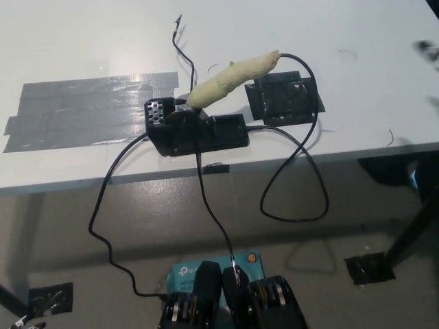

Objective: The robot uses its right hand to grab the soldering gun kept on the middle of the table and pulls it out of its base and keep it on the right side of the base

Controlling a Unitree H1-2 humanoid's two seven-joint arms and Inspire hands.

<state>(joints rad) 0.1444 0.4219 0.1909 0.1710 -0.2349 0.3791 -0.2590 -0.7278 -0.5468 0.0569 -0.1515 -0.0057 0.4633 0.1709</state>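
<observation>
— Little to go on at the far right edge: a dark blur [426, 49] there, too smeared to name, and whether it's open or closed I cannot tell.

— And the soldering gun [233, 79]?

— Seated in its black base [199, 133] mid-table, yellow-wrapped handle tilting up to the right, nothing touching it.

— Anything beside it?

— Black tape patch [285, 101] just right of the base, grey tape strips [89, 113] left. Cables [295, 178] loop off the table [82, 41] edge. Left hand's just in sight at the bottom left corner.
</observation>
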